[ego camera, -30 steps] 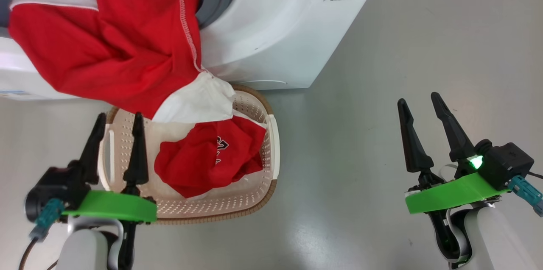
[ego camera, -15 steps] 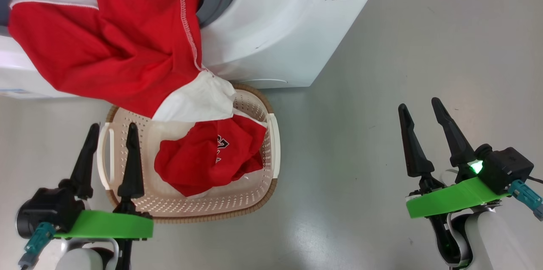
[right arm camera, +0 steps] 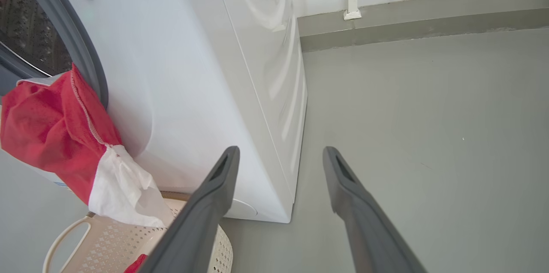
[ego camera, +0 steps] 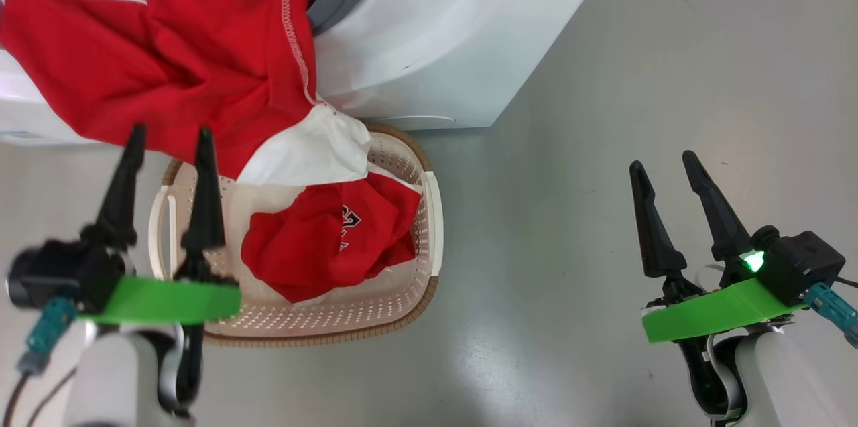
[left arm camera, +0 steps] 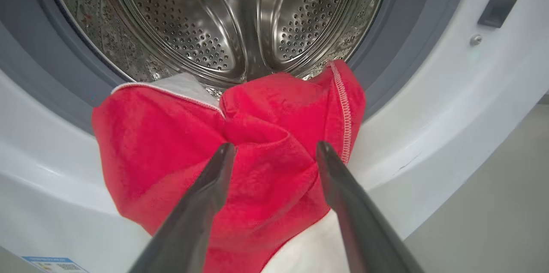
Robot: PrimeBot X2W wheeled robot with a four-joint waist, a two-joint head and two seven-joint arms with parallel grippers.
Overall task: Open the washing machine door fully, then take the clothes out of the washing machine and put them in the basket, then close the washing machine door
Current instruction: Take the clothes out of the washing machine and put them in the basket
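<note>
A red garment with white trim [ego camera: 167, 58] hangs out of the washing machine [ego camera: 429, 45] over the drum's lip, its white end drooping onto the basket [ego camera: 402, 306]. Another red garment with a black-and-white print [ego camera: 328, 246] lies inside the basket. My left gripper [ego camera: 167, 135] stands open above the basket's left side, fingers pointing at the hanging garment [left arm camera: 240, 144] with nothing between them. The steel drum [left arm camera: 214, 16] shows behind the cloth. My right gripper [ego camera: 660, 165] is open over bare floor to the right. The washing machine door is out of view.
The grey floor [ego camera: 637, 78] stretches to the right of the washing machine. A low grey skirting and a white rail [right arm camera: 386, 20] run along the back wall. The machine's white side panel [right arm camera: 266, 93] stands just left of my right gripper.
My left gripper has lifted and moved forward from the basket's near left corner toward the hanging red garment. The head camera shifted slightly. The right arm has stayed still.
</note>
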